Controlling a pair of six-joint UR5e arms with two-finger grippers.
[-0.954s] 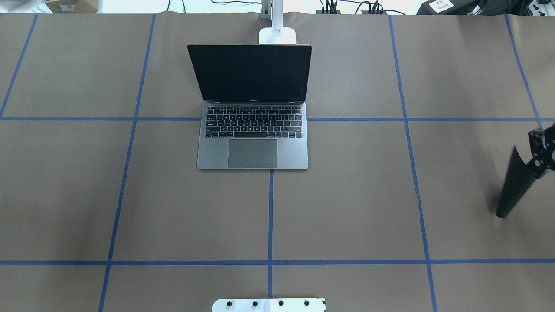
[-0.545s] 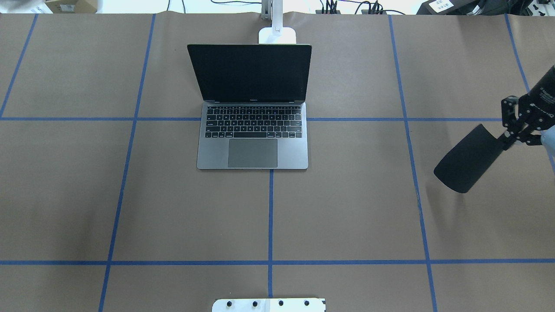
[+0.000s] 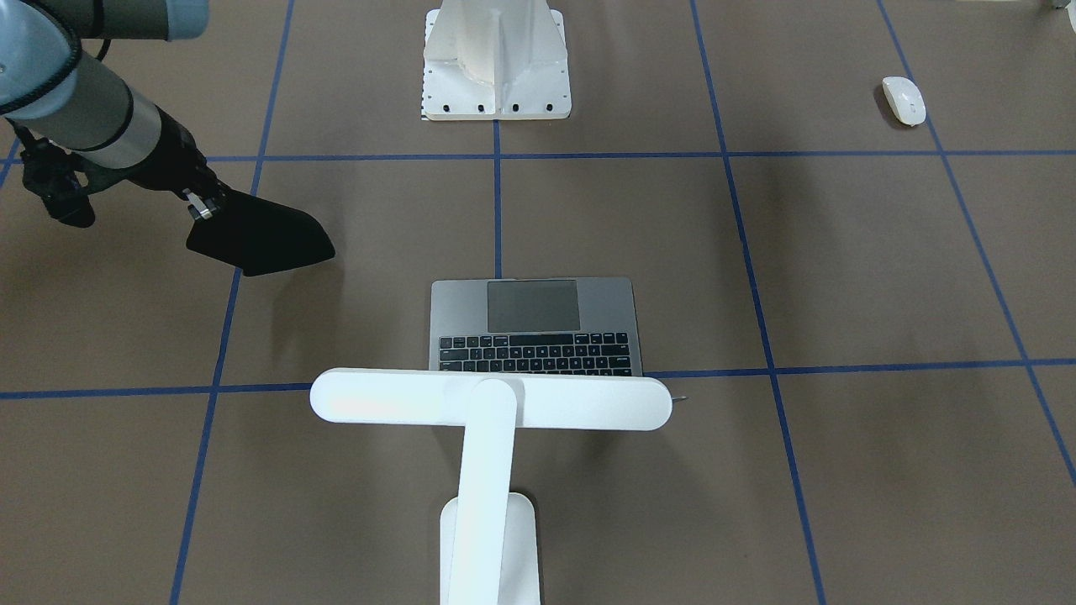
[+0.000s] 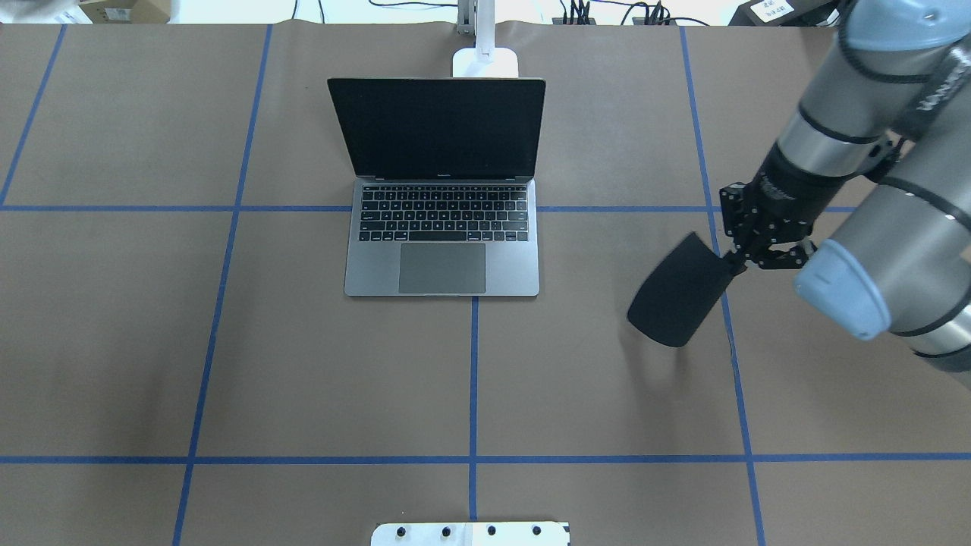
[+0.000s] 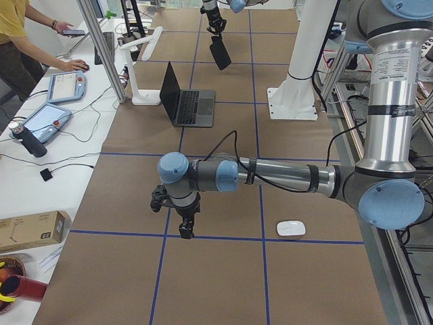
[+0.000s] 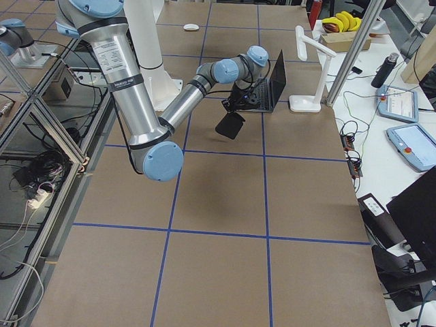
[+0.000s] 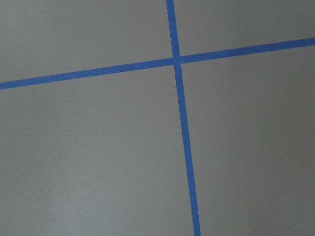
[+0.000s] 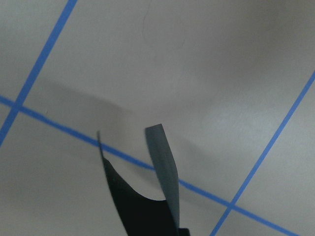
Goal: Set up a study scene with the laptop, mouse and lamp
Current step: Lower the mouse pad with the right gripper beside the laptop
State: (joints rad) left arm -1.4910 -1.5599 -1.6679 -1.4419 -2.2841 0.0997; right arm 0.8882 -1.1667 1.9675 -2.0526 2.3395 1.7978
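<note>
The open grey laptop [image 4: 442,262] sits at the table's middle, screen up. The white lamp [image 3: 487,403] stands just behind it, its bar head over the laptop's back edge; only its base [image 4: 485,62] shows in the overhead view. The white mouse [image 3: 904,99] lies far off on the robot's left side, near the left arm [image 5: 270,177]. My right gripper [image 4: 734,262] is shut on the edge of a black mouse pad [image 4: 675,299], held in the air to the right of the laptop and curling in the right wrist view [image 8: 147,201]. My left gripper [image 5: 186,227] hangs low over the table; it is empty, but I cannot tell whether it is open or closed.
The white bolted pedestal [image 3: 496,76] stands at the robot's side of the table. Blue tape lines [image 4: 473,379] mark a grid on the brown paper. A person and tablets [image 5: 54,101] are beyond the table's far edge.
My right arm has swung in from the overhead view's right edge toward the laptop, carrying the black mouse pad leftward. The laptop and lamp have not moved.
</note>
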